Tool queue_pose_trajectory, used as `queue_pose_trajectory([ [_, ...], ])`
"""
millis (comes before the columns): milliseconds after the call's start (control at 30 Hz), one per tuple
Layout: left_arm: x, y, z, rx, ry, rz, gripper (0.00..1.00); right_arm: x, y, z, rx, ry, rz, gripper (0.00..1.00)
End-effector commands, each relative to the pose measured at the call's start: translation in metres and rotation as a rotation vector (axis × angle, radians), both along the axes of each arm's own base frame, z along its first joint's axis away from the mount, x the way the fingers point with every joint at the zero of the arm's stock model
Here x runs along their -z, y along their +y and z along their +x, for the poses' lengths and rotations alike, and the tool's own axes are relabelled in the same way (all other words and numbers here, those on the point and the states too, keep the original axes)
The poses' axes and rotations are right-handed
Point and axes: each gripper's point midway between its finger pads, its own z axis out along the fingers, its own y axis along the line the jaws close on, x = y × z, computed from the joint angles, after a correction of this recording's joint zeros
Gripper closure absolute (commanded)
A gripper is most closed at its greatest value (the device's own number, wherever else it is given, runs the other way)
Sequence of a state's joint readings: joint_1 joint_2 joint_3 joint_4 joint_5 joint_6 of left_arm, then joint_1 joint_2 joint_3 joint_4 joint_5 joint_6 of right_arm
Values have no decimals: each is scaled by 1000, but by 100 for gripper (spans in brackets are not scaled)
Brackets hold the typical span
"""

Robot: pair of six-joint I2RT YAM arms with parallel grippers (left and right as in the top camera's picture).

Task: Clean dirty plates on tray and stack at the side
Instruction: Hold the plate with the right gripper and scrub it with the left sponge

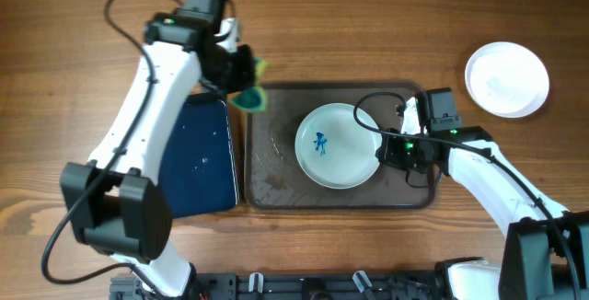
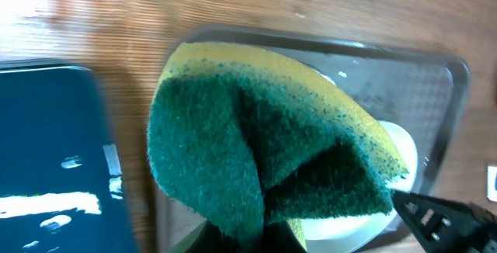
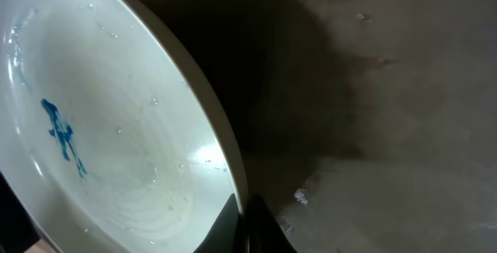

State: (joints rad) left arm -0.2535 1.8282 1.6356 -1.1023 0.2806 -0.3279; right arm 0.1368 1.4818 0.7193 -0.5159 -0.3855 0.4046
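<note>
Tray (image 1: 276,176) lies long axis left to right in the overhead view. At its middle sits the smeared plate (image 1: 338,145), blue mark left of centre; the right gripper (image 1: 385,148) pinches the rim nearest the tray's right end. Over the tray's far left corner the left gripper (image 1: 241,77) clamps a folded sponge (image 1: 249,98). A plain plate (image 1: 506,79) rests well beyond the tray's right end

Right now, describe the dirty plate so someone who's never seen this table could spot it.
On the wooden table sits a large dark tray; the dirty plate lies at its middle, its rim in the right pincer. Unlike the plain white plate on bare wood at far right, it has a blue smear left of its centre.
</note>
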Motion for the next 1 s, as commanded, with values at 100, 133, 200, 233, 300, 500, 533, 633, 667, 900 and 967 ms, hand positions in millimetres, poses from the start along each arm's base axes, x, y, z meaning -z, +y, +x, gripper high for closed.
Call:
queue_pose_trajectory([
  [100, 62, -104, -22, 139, 162, -133, 96, 4, -6, 2, 55, 14, -38, 95],
  [133, 66, -124, -29, 181, 183, -180, 96, 4, -8, 3, 68, 18, -45, 95],
  [200, 74, -154, -43, 250, 208, -234, 96, 9, -19, 0, 141, 50, -98, 95],
  [233, 79, -163, -49, 266, 217, -230, 96, 12, -26, -2, 174, 69, -132, 95],
  [300, 88, -176, -61, 304, 237, -218, 96, 23, -35, -11, 207, 126, -183, 95],
  [500, 90, -183, -65, 320, 232, -221, 96, 50, -31, -17, 196, 209, -178, 95],
  [533, 90, -184, -65, 323, 232, -221, 96, 48, -25, -12, 185, 192, -141, 96],
  [633, 89, -187, -67, 337, 235, -236, 96, 44, -11, -9, 176, 192, -58, 95],
  [667, 90, -188, -68, 339, 237, -242, 96, 44, -10, -10, 176, 194, -54, 95],
  [900, 146, -184, -77, 347, 353, -208, 96, 43, -7, -9, 161, 190, -37, 95],
  [967, 161, -165, -67, 309, 339, -118, 96, 42, -7, -9, 161, 190, -37, 95],
])
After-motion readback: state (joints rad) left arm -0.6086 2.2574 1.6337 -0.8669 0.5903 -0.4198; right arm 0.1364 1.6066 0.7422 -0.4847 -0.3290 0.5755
